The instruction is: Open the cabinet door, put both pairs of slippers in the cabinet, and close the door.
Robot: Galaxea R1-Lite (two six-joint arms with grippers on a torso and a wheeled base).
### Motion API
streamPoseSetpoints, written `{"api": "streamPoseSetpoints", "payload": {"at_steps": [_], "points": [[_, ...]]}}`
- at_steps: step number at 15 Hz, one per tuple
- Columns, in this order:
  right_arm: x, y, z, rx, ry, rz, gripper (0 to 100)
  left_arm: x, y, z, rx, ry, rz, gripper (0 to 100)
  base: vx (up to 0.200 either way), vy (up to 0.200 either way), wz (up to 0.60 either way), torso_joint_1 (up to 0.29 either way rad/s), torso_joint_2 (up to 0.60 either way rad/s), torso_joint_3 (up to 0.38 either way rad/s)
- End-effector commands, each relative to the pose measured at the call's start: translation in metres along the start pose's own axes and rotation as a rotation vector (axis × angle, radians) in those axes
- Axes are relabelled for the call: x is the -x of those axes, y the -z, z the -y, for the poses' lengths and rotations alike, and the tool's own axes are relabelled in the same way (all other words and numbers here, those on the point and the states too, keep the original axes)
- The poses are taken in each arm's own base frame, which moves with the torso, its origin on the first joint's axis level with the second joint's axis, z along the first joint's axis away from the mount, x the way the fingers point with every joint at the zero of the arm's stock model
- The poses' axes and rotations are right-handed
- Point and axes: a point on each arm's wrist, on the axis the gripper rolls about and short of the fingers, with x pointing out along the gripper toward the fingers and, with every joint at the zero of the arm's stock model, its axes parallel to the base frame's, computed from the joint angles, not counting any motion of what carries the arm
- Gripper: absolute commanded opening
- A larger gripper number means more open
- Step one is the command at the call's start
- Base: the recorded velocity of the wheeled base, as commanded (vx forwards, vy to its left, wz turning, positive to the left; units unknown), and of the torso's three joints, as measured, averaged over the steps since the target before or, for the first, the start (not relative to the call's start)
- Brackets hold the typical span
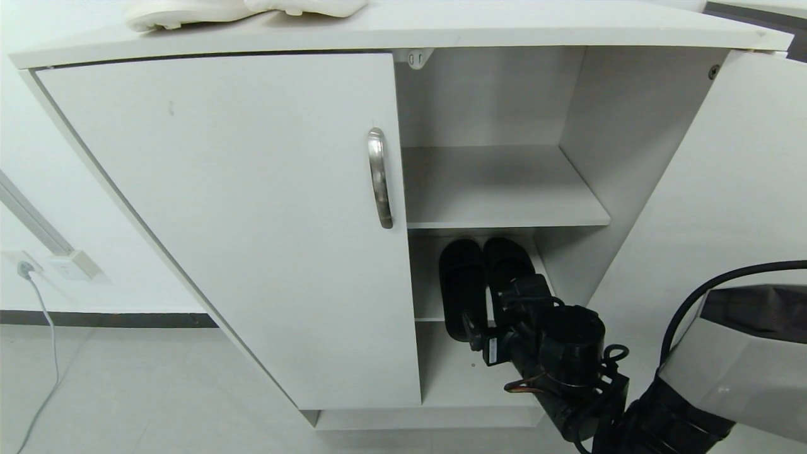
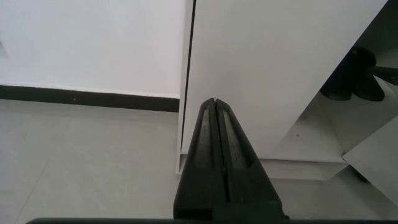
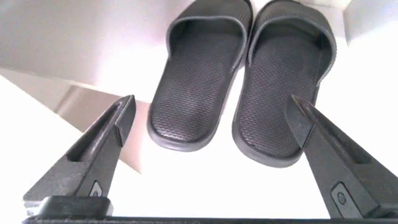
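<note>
A white cabinet (image 1: 504, 28) stands in front of the robot. In the head view its left door (image 1: 239, 214) is shut and sits at about 9 o'clock from the middle. A shiny metal handle (image 1: 379, 178) stands upright along that door's inner edge. The right door (image 1: 725, 189) is swung wide open, out at 3 o'clock. Inside, a flat shelf (image 1: 504, 189) runs across the middle. Below it, at about 6 o'clock, the black slippers (image 1: 479, 277) lie on the lower shelf. They lie side by side and touching, with toes to the back and heels to the front. The right gripper (image 3: 211, 102) hangs just in front of their heels, down at 5 o'clock. Its two fingers (image 3: 99, 143) are spread wide apart and hold nothing, and they do not touch the slippers. The left gripper (image 2: 214, 106) is low down near the floor (image 2: 74, 162). It points at the bottom of the shut door, and its two fingers are pressed flat together with nothing between them. The white slippers (image 1: 239, 11) lie on top of the cabinet, up at 11 o'clock. A wall plug (image 1: 25, 268) with a thin cord sits at 8 o'clock.
</note>
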Motion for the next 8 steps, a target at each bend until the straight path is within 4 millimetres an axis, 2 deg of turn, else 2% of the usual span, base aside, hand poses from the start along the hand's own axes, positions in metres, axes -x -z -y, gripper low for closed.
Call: {"api": "streamPoseSetpoints", "payload": {"at_steps": [1,4,8], "points": [[0.004,-0.0034,-0.0029,-0.002,-0.014,0.007,100,-0.0001,0.0,0.0,0.001,0.0,-0.001,0,0.0,0.0,0.0,0.0,0.0,0.0],[0.0029,-0.0039,-0.0041,-0.001,-0.016,0.011,100,-0.0001,0.0,0.0,0.001,0.0,-0.001,0,0.0,0.0,0.0,0.0,0.0,0.0],[0.0032,-0.0029,-0.0039,0.0,-0.016,0.008,100,-0.0001,0.0,0.0,0.001,0.0,-0.001,0,-0.2,0.0,0.0,0.005,0.0,0.001]]}}
